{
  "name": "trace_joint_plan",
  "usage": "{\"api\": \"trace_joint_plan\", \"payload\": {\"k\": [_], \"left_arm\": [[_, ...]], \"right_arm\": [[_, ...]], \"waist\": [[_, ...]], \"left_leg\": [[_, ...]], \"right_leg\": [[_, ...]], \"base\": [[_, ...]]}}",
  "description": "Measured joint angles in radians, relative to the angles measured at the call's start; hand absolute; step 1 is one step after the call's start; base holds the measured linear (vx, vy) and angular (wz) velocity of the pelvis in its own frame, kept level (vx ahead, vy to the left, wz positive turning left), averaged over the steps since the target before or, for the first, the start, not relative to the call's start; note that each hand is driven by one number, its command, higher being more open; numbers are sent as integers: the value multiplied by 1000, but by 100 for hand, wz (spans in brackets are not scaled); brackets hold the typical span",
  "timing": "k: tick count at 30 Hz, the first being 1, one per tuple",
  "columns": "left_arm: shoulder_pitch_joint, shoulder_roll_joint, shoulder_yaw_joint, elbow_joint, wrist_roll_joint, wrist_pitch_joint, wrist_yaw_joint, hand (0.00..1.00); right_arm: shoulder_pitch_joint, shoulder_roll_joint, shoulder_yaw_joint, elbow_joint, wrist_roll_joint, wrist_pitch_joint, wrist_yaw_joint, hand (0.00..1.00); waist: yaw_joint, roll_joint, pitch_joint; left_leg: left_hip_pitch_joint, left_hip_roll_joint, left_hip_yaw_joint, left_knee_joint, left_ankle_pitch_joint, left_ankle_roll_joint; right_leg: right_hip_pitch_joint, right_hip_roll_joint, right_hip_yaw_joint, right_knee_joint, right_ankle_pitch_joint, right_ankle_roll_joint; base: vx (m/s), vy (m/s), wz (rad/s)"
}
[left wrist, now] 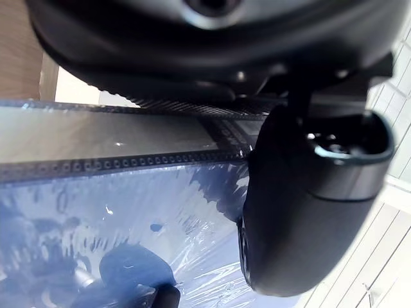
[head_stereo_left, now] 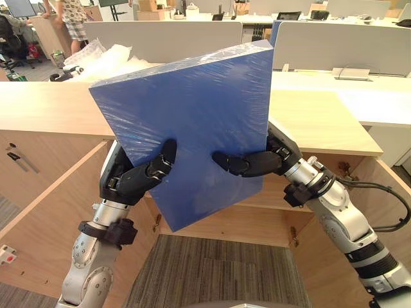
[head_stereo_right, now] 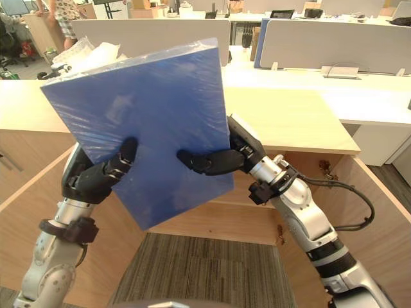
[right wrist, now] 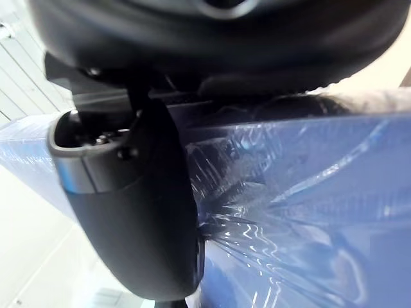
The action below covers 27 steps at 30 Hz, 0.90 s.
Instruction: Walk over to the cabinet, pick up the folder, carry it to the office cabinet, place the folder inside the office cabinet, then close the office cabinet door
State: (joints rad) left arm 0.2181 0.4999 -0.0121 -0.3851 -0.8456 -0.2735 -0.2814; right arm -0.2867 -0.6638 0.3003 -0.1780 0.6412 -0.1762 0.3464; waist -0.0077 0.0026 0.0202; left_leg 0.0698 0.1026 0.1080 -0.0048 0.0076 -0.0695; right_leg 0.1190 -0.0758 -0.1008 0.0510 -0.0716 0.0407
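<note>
Blue folder [head_stereo_left: 192,122] tilted, left hand [head_stereo_left: 131,179] clamped on it, right hand [head_stereo_left: 260,162] still closing on it.

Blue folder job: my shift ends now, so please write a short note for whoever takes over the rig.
Left hand: shut on the blue folder at its lower left edge, thumb pressed on the front face.
Right hand: still closing on the folder at its right edge, thumb also on the front.
Folder: plastic-wrapped, held tilted in the air in front of the office cabinet, not yet inside.
Cabinet: its door stands open.
Done: pick-up and carry.
Left: set the folder inside, let go, close the door.
</note>
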Motion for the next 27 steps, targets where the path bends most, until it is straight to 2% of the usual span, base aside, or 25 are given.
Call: {"api": "trace_joint_plan", "payload": {"k": [4,9,11,13,15,17,21,23,27], "left_arm": [[0,10,-1,34,-17,-19,-18,100],[1,11,-88,205,-54,-1,-118,100],[-3,26,-150,292,-52,33,-175,100],[-16,30,-255,442,-48,99,-269,100],[-29,31,-330,566,-27,166,-327,100],[-27,32,-395,687,33,193,-359,100],[-26,78,-492,873,226,199,-354,100],[-27,101,-516,948,366,198,-329,100],[-32,61,-502,1074,517,194,-263,100]], "right_arm": [[-15,-11,-1,-15,-28,-2,-6,0],[-51,-14,-27,-98,-312,-47,-69,0],[-64,-8,-17,-133,-376,-54,-69,0],[-75,-2,13,-154,-438,-87,-59,0],[-80,19,41,-160,-479,-114,-59,0],[-84,35,80,-163,-535,-134,-60,0],[-91,23,260,-110,-692,-164,-88,0],[-93,14,398,-4,-821,-161,-95,0],[-89,-18,532,172,-976,-138,-85,0]], "waist": [[1,-3,-10],[1,-5,-22],[1,-4,-24],[-4,-6,-26],[-6,-8,-28],[-8,-10,-29],[-15,-18,-29],[-12,-30,-24],[6,-38,-10]], "left_leg": [[0,0,0,0,1,1],[-2,1,11,-1,1,1],[-4,2,18,-1,1,1],[-7,1,25,-2,1,1],[-11,3,32,-2,1,1],[-11,4,43,-4,1,1],[-12,8,51,-6,1,1],[-12,10,57,-7,0,0],[-19,7,71,-7,0,-1]], "right_leg": [[0,0,1,-1,0,0],[-9,1,15,-2,1,1],[-15,1,24,-3,3,5],[-23,1,31,-2,4,6],[-33,2,39,-1,5,8],[-39,3,51,-3,5,8],[-46,6,62,-5,6,8],[-49,8,70,-7,6,9],[-65,4,83,-8,12,14]], "base": [[0,0,0],[-16,11,-7],[-12,18,-14],[-7,21,-9],[-2,20,-12],[3,17,-15],[0,15,-8],[-18,14,-7],[-18,34,-11]]}}
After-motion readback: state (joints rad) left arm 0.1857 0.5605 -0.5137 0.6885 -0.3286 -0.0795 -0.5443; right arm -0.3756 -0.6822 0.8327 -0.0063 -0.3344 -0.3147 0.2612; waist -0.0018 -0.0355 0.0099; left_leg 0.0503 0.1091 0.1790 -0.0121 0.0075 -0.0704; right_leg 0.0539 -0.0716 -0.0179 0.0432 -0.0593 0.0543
